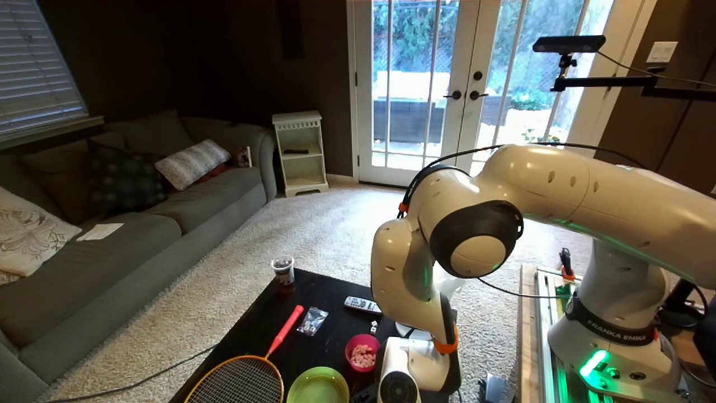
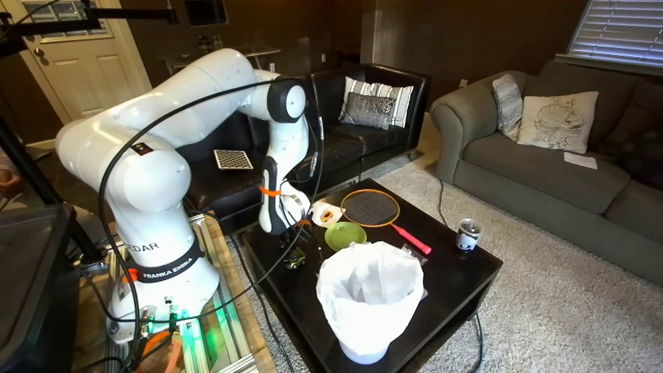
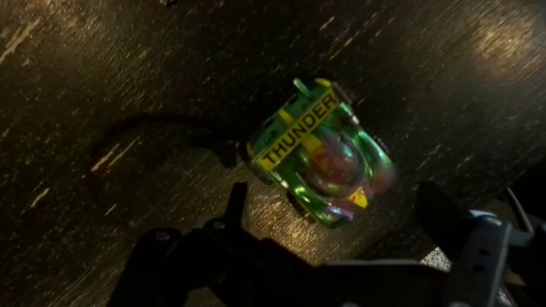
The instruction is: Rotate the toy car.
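The toy car (image 3: 315, 149) sat on the table (image 2: 450, 274), ahead of the gripper (image 3: 331, 189) in the wrist view, its long axis running upper left to lower right and its near end showing between the fingers (image 3: 237, 202), which were spread wide (how far below them it lay, I couldn't tell). I counted one car, one racket (image 2: 370, 208), one green plate (image 2: 345, 235), one pink bowl (image 1: 363, 339), one remote (image 1: 362, 304), one cup (image 2: 469, 235), one lined bin (image 2: 369, 308).

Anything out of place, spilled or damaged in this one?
Yes: in an exterior view, a bag-lined white bin stands on the dark table, an unusual spot for one. A racket lying there too looks mildly odd. The toy car looks upright, and I see no obvious spill or damage.
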`<state>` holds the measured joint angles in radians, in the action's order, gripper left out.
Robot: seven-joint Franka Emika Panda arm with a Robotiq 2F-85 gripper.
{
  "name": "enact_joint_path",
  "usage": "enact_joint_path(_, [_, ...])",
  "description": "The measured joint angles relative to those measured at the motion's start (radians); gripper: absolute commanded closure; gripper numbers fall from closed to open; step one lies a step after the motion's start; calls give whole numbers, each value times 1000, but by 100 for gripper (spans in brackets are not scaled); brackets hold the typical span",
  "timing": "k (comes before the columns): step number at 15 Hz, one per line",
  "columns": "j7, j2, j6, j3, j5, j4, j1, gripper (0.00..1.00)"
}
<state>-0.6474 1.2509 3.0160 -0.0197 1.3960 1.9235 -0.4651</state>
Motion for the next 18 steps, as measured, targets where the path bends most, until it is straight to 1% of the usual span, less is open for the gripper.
enact_joint_path(4, [-11,0,1,-21,1,-2,-1,0])
enact_joint_path(9, [-20,7,6,-28,3,-14,-2,0])
enact_joint_path(10, [-23,12,6,-29,3,-21,-2,2])
enact_joint_path(11, [-25,18,7,-29,3,-28,-2,26])
enact_joint_path(12, [-27,24,9,-29,3,-35,-2,27])
enact_joint_path(13, [-28,28,11,-30,3,-42,-2,32])
enact_joint_path(15, [-30,36,18,-30,3,-56,-2,45])
enact_joint_path(16, [-30,36,22,-30,4,-58,-2,46])
enact_joint_path(18, [-33,36,32,-31,4,-58,-2,54])
